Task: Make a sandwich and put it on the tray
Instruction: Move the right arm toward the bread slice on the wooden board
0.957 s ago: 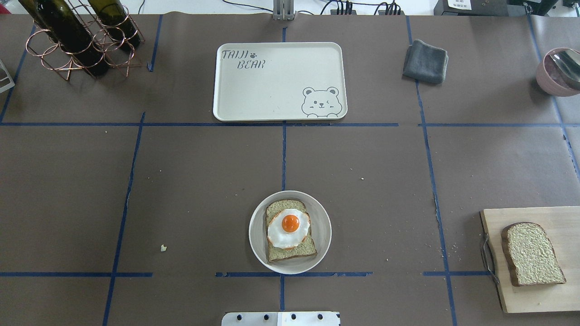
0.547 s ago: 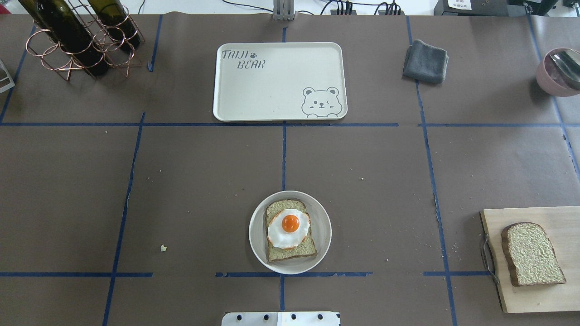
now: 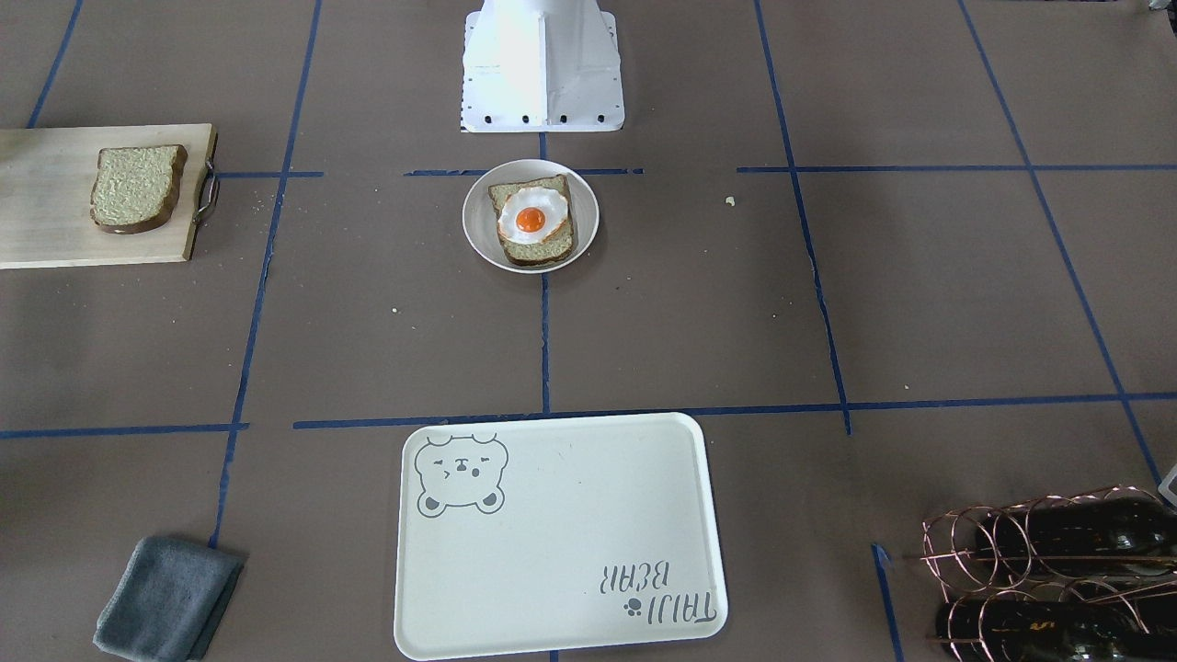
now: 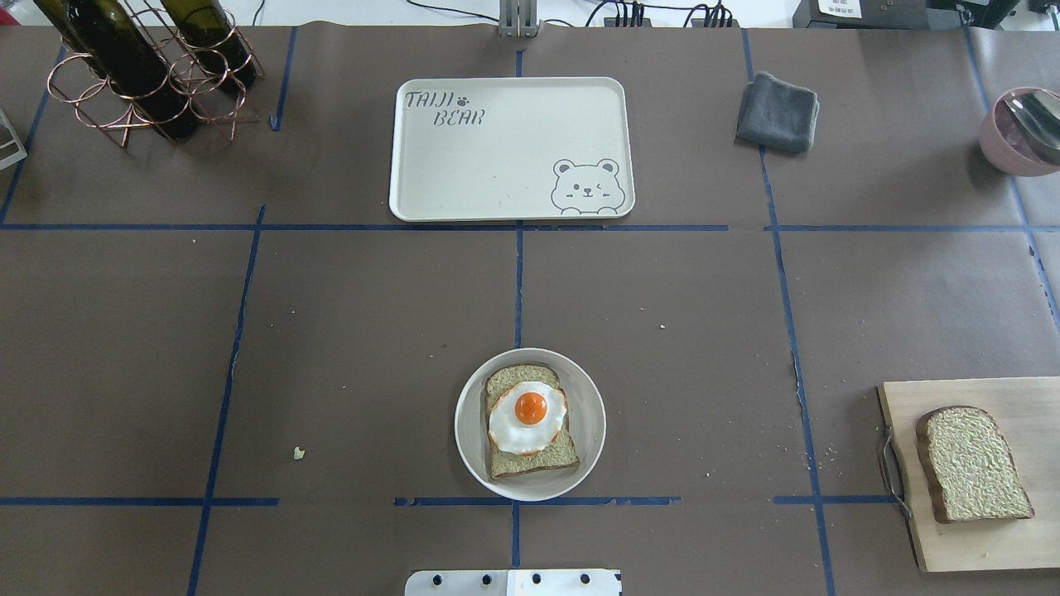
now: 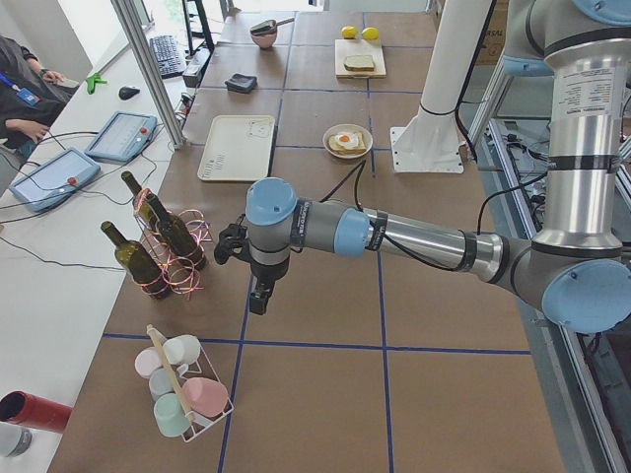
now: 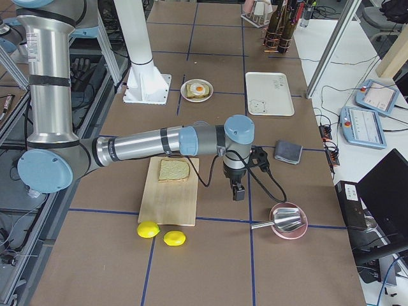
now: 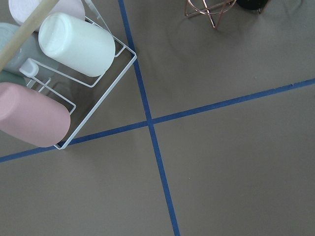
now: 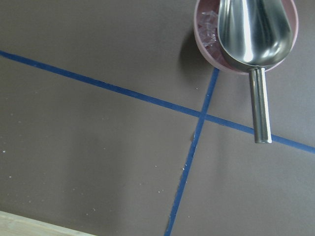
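Next: loose slice [image 4: 973, 463] lies near right claw [image 6: 237, 190], robot-ward of it; left claw [image 5: 258, 294] far. Can't tell if either claw apart or together.

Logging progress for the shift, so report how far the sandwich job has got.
Done: the egg lies on one bread slice on the round plate. In hand: nothing; the left pincer and right pincer hang over table far out to the sides. Left: the second slice on the cutting board must go on top, then all of it moves to the tray, which holds nothing.
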Robot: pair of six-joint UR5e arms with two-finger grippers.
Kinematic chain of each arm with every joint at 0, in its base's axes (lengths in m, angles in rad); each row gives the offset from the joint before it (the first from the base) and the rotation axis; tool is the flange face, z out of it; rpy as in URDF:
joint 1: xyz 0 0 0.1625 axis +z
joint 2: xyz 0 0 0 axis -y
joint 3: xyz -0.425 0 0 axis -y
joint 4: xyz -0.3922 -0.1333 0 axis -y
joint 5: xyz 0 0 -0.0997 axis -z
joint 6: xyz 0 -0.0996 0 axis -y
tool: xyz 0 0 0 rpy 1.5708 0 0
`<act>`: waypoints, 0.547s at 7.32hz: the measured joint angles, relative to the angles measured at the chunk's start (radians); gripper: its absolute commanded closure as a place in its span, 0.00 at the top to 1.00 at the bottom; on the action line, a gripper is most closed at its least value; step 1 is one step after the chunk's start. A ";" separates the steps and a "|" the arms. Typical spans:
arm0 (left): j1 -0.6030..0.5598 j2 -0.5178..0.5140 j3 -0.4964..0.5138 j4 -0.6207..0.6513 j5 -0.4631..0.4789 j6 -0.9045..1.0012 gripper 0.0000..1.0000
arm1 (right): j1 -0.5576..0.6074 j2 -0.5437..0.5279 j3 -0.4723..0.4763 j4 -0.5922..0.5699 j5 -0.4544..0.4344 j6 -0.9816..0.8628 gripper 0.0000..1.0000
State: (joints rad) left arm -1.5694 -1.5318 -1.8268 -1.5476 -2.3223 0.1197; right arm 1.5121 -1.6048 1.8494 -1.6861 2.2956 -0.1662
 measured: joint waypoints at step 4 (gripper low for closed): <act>0.003 -0.002 0.007 -0.006 0.000 0.000 1.00 | -0.064 -0.154 0.069 0.258 0.143 0.169 1.00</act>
State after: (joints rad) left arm -1.5665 -1.5339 -1.8199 -1.5540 -2.3224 0.1197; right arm 1.4486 -1.7591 1.9184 -1.4282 2.4382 0.0032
